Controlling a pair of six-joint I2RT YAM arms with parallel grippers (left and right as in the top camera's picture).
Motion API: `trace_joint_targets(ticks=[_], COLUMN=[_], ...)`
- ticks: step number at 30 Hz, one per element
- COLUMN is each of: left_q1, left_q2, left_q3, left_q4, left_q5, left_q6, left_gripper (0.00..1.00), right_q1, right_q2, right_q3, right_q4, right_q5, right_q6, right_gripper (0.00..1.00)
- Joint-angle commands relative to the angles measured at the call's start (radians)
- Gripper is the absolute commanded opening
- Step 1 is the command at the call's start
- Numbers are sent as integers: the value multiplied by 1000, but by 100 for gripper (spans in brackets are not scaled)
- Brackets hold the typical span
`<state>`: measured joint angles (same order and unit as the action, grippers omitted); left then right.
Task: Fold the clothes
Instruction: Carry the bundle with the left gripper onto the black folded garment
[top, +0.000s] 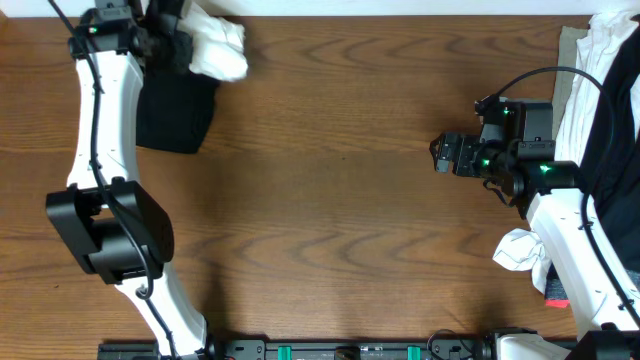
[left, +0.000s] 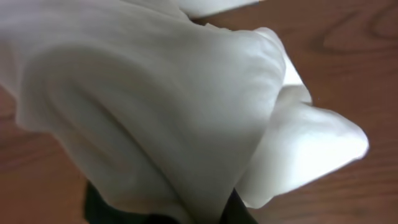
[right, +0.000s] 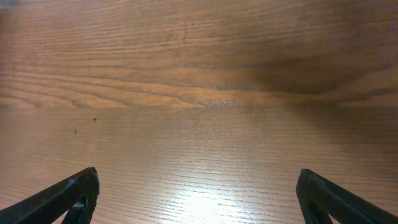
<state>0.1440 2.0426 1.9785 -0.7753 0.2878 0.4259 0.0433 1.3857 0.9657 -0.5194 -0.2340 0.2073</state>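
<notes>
**Overhead:** At the far left corner of the wooden bench (top: 330, 200), the left pincer (top: 180, 48) is clenched on a bunched white garment (top: 218, 48). The garment bulges out from the pincer's tip toward the middle of the far edge. A black garment (top: 178, 118) lies flat just beside it, partly under the left arm and nearer the left edge. By the right edge, the right pincer (top: 440, 155) points across the bench toward the left, jaws spread and holding nothing. It is well apart from both garments. A pile of clothes (top: 600, 70), white and black, sits behind it at the far right corner.

**Left wrist:** The white garment (left: 155, 106) fills nearly the whole view in soft folds, hanging right in front of the camera. A strip of the black garment (left: 102, 210) shows beneath it at the bottom. Bare bench (left: 348, 37) appears at the upper right. The pincer's own fingers are mostly hidden by cloth, with a dark fingertip showing at the bottom edge.

**Right wrist:** The right pincer (right: 199, 196) stands released, with one dark finger in each lower corner of the view. Only bare wood grain of the bench (right: 199, 93) lies between and beyond them, and no fabric is in sight.
</notes>
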Motion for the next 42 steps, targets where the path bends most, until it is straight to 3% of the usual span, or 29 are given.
trace_joint_targets(ticks=[1,22,23,25,27,28,36,42], left_q1=[26,187,191,197,203,205,215,213], left_q2=[-15,151,155,158,158,157,113,1], left_q3=[28,0,0,0,0,0,30,38], left_q4=[6,-165,-175,-196,-214,-219,-239,-183], left_q5=[-20,-23,-31,-66,-107,-130,-207,10], left_q6=[45,44,44,44,40,22,-174,-296], left_gripper=[6,6,8,25,65,77,86,84], right_q1=[-7,-6,-6,-7,-6,-6,-7,-7], right_q2=[-5,-5,-5,-5,-5,-5,-5,-5], right_q3=[1,1,1,1,1,1,1,1], right_q4=[-1,-1,-1,-1,-1,-1,-1,-1], right_q5=[7,7,7,7,7,7,7,7], right_q6=[-6,-6,-6,-6,-6,-6,-6,-6], right_gripper=[99,99,99,99,99,99,99,99])
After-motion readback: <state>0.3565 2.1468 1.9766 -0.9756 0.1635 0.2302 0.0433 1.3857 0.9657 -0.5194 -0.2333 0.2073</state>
